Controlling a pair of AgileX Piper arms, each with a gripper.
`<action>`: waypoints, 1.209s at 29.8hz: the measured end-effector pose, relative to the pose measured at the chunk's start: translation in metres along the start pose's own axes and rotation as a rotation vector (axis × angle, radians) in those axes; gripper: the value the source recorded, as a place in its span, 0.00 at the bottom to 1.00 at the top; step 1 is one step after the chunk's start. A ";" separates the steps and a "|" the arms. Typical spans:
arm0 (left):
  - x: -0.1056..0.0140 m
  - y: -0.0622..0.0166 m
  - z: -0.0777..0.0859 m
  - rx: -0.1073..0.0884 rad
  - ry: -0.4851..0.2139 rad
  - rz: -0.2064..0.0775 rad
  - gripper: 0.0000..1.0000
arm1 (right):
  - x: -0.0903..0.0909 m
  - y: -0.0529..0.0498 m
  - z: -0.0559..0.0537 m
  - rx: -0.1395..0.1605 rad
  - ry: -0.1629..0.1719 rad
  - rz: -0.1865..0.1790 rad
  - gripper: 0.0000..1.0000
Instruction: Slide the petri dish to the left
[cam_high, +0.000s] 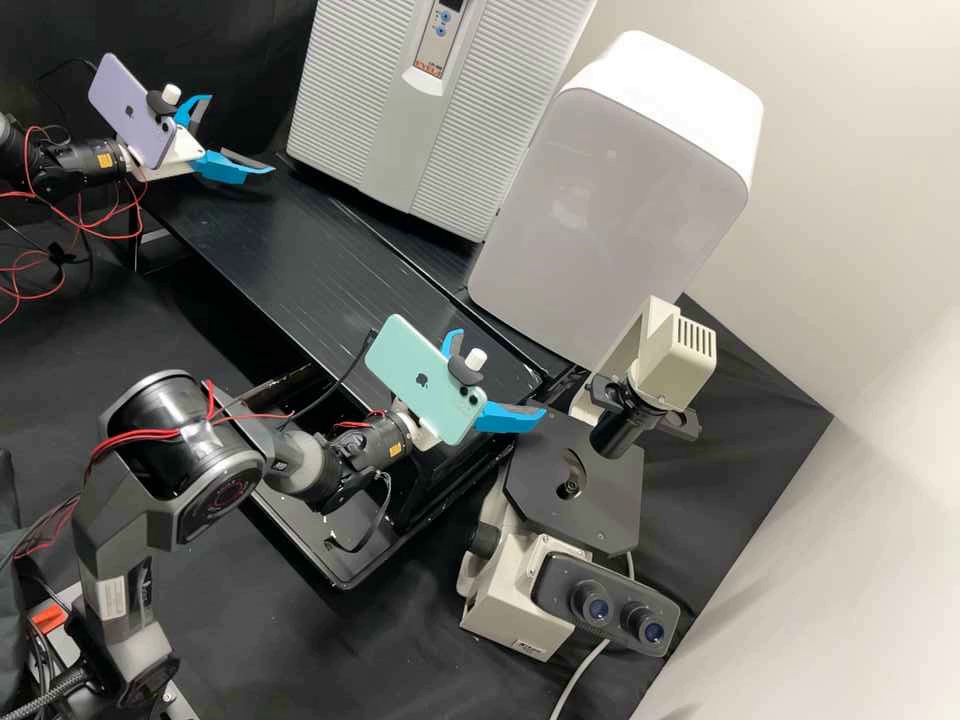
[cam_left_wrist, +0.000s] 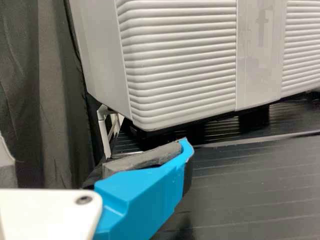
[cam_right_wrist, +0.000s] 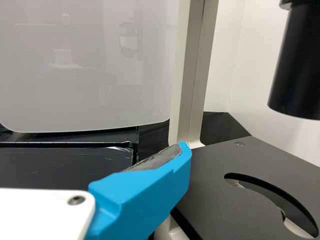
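My right gripper (cam_high: 538, 412) hangs at the left edge of the microscope's black stage (cam_high: 600, 500), its blue fingers wide open with nothing in them. In the right wrist view its tip (cam_right_wrist: 183, 148) sits just short of the stage (cam_right_wrist: 240, 170), whose curved opening (cam_right_wrist: 272, 192) lies beyond. The black condenser tube (cam_high: 615, 430) hangs over the stage. My left gripper (cam_high: 266, 169) is at the far back left above the black ribbed platform (cam_high: 300, 260), open and empty, its tip (cam_left_wrist: 185, 146) close to the foot of the ribbed white unit (cam_left_wrist: 190, 60).
A tall white box (cam_high: 620, 190) stands on the platform right behind the microscope, and the ribbed white unit (cam_high: 440, 100) stands at the back. The microscope's eyepieces (cam_high: 620, 610) point toward the front. Red cables (cam_high: 60, 230) trail at the left.
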 end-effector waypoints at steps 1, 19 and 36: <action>0.000 0.0000 0.000 0.000 0.000 0.000 1.00 | 0.000 0.000 0.000 0.000 0.000 0.000 1.00; 0.000 0.0000 0.000 0.000 0.000 0.000 1.00 | -0.016 0.000 0.007 -0.013 -0.009 -0.006 1.00; 0.000 0.0000 0.000 0.000 0.000 0.000 1.00 | -0.077 -0.018 0.004 -0.023 0.123 -0.024 1.00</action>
